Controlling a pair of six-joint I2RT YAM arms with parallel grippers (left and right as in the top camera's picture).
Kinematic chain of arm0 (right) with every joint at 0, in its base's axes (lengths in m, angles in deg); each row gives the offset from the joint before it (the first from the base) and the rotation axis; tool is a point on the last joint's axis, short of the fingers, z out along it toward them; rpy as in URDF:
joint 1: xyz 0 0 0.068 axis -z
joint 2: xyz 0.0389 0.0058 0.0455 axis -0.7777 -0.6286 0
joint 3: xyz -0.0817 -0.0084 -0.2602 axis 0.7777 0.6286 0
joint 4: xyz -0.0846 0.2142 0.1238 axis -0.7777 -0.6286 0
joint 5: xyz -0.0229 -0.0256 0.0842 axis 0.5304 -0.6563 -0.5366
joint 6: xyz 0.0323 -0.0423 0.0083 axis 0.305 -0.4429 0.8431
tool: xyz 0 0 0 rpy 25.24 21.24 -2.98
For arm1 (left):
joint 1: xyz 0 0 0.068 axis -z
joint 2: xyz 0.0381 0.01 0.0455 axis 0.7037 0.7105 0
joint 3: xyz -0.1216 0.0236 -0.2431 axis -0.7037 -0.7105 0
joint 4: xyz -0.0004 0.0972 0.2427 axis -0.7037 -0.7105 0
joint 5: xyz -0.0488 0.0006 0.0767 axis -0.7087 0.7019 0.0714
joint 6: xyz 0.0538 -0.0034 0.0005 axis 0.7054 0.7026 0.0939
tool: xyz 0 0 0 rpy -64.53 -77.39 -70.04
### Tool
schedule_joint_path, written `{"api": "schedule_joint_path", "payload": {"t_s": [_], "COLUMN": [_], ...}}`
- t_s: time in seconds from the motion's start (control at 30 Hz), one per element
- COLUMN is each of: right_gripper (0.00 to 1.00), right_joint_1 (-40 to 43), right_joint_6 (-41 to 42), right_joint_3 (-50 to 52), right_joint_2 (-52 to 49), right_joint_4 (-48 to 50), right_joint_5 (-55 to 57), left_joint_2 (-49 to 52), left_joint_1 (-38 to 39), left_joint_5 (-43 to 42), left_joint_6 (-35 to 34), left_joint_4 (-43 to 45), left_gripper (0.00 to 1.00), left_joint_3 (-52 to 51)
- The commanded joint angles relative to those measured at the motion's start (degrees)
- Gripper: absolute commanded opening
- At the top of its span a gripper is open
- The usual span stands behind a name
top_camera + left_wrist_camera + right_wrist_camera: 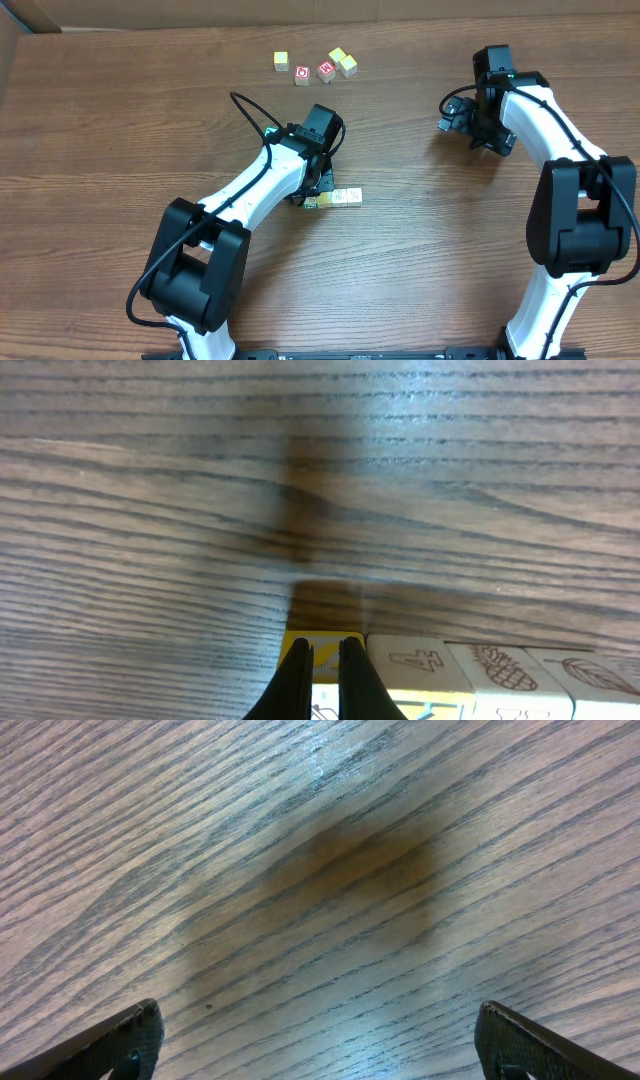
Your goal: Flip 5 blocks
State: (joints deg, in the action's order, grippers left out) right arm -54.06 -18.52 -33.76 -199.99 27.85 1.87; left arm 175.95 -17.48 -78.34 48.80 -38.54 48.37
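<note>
A row of wooden picture blocks (340, 198) lies mid-table. In the left wrist view it runs from a yellow-faced block (325, 635) to a "4" block (415, 660), a pineapple block (497, 668) and a leaf block (590, 675). My left gripper (324, 652) is shut, its tips just over the yellow block at the row's left end (311, 201), gripping nothing. A second group of blocks (326, 70) lies at the far side. My right gripper (320, 1050) is wide open over bare wood, also seen at the right (455, 115).
The far group has a yellow block (281, 61), two red-faced blocks (302, 75) and two pale yellow ones (343, 62). Wood-grain table (120, 150) spreads all around. The left arm's cable (250, 110) loops above the table.
</note>
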Motion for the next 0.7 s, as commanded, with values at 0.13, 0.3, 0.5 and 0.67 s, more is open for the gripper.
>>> {"api": "schedule_joint_path", "payload": {"t_s": [0.13,0.3,0.5,0.67], "right_gripper": [1.00,1.00,1.00,1.00], "right_joint_1": [0.1,0.1,0.1,0.1], "right_joint_6": [-0.4,-0.4,-0.4,-0.4], "right_joint_3": [-1.2,-1.2,-1.2,-1.2], "right_joint_2": [0.0,0.0,0.0,0.0], "right_joint_4": [0.2,0.2,0.2,0.2], "right_joint_5": [-0.3,-0.3,-0.3,-0.3], "left_joint_2": [0.5,0.5,0.3,0.3], "left_joint_1": [-0.7,-2.5,-6.8,-8.6], "left_joint_5": [0.4,1.9,-0.4,-6.8], "left_joint_6": [1.6,1.7,1.5,1.6], "left_joint_4": [0.2,1.7,-1.7,-8.7], "left_gripper": [0.04,0.04,0.04,0.04], "left_joint_3": [-0.1,0.7,3.3,3.2]}}
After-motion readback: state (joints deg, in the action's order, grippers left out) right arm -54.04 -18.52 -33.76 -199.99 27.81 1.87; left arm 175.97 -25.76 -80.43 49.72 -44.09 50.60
